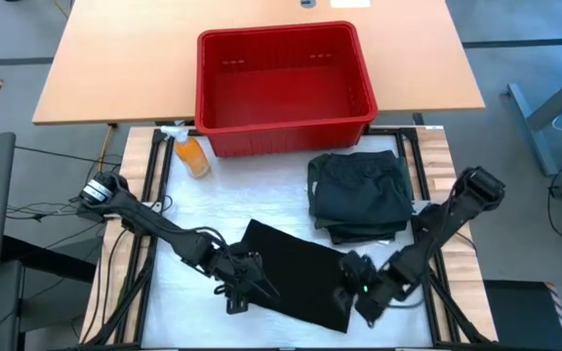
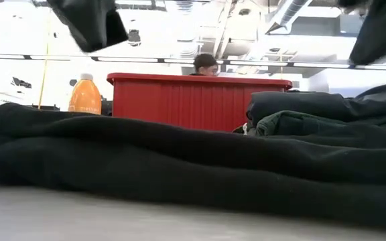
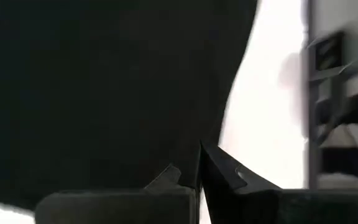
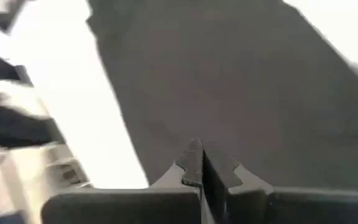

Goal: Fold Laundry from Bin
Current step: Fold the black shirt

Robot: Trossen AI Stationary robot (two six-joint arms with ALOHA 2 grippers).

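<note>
Tan wooden desk, grey floor (bright ceiling lights)

Both arms are black, built of slim tubular links between bulkier rounded joints. The left arm carries a pale round patch at its base joint; loose thin cables trail there. Each tool's fingers are dark, angular, with notched tips.

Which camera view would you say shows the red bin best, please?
The high view: the red bin shows whole, rim and bare floor, at the table's far edge. The low view shows only its ribbed side behind dark laundry. Neither wrist view shows it.
</note>
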